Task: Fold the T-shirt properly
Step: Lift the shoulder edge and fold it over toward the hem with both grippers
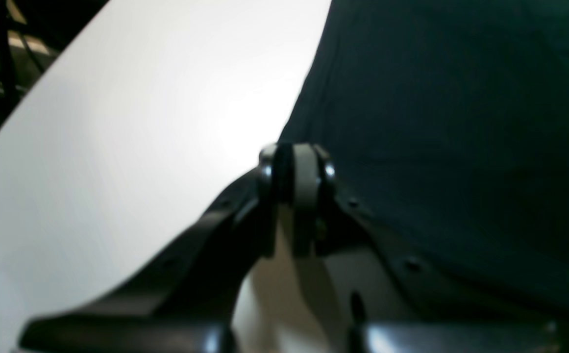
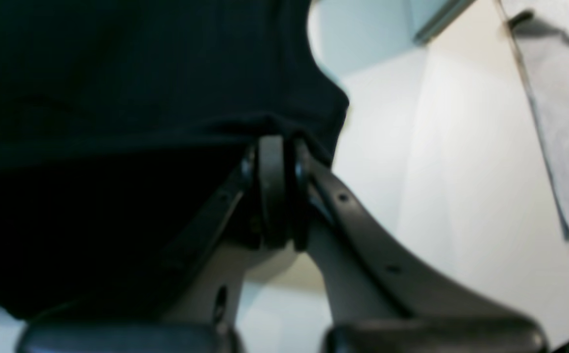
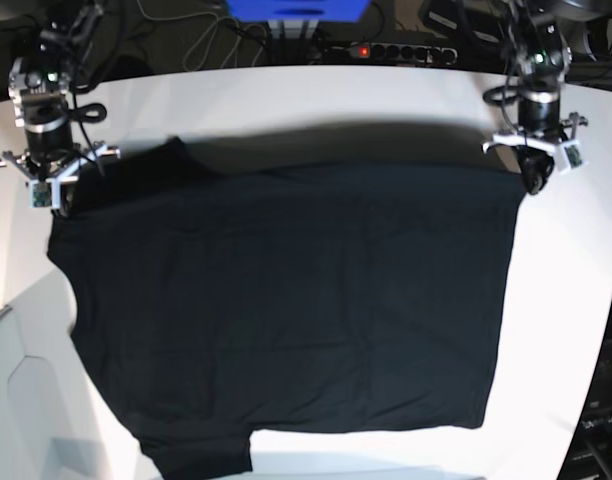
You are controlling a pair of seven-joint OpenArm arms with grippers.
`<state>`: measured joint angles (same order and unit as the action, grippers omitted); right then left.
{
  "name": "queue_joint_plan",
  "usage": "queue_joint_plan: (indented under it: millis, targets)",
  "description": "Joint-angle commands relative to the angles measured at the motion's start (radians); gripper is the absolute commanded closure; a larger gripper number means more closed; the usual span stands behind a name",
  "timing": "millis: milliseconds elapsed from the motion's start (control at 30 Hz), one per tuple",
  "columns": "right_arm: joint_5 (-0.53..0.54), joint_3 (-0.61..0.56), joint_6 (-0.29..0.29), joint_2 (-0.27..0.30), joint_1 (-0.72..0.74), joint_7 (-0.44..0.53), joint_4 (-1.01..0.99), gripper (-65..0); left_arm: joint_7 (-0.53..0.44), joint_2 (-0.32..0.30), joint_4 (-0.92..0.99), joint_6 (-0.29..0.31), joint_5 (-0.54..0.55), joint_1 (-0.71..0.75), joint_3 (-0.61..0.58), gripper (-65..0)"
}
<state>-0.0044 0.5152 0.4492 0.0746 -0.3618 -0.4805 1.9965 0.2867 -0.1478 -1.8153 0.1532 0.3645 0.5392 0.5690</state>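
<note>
The T-shirt (image 3: 286,310) lies spread across the white table (image 3: 576,330), plain black face up, its far edge lifted at both corners and casting a band of shadow on the tabletop behind it — no print shows on the side facing the camera. One sleeve reaches toward the near edge of the table, the other bunches near the far corner on the base view's left.

The left gripper (image 3: 531,183) pinches the far corner on the base view's right; the right gripper (image 3: 48,196) pinches the opposite far corner beside the sleeve. Both sets of jaws are drawn together on cloth. Holding the two corners level and well apart keeps the edge taut between them, which by the look of it sets up carrying that edge over the body of the shirt for a fold.

The overhead base view gives the whole layout but leaves the fingertips dark against dark fabric. The wrist views settle it: the left gripper (image 1: 296,169) shows its pads closed at the very edge of the T-shirt (image 1: 460,122), bare table to one side, while the right gripper (image 2: 279,162) shows cloth gathered and draped over its closed tips, the T-shirt (image 2: 142,73) hanging slack beyond — a detail the base view cannot resolve.
</note>
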Motion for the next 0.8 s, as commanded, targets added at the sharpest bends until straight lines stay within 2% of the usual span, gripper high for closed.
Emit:
queue_joint_plan:
  millis: [0,167,267,367,533,767]
  targets:
    - [0.005,0.004,0.004,0.012,0.028,0.030,0.013,0.0,0.003,-0.009,-0.011,0.000,0.003,-0.028,0.010,-4.9]
    - [0.005,-0.030,0.004,0.014,0.146,0.029,-0.009,0.0,0.133,-0.009,-0.008,0.003,0.003,-0.172,0.012,-4.9]
    - [0.005,-0.063,0.004,0.046,0.208,0.029,-0.050,0.0,0.193,-0.009,-0.008,0.000,0.003,-0.247,0.007,-4.9]
    - [0.004,-0.068,0.003,0.047,0.281,0.029,-0.105,0.0,0.239,-0.009,-0.008,0.001,0.001,-0.322,0.006,-4.9]
    - [0.004,-0.083,0.003,0.095,0.369,0.029,-0.207,0.0,0.268,-0.019,0.028,0.004,0.001,-0.417,0.006,-4.9]
    - [0.004,-0.109,0.003,0.130,0.456,0.030,-0.340,0.0,0.268,-0.022,0.117,0.006,0.001,-0.515,0.004,-4.9]
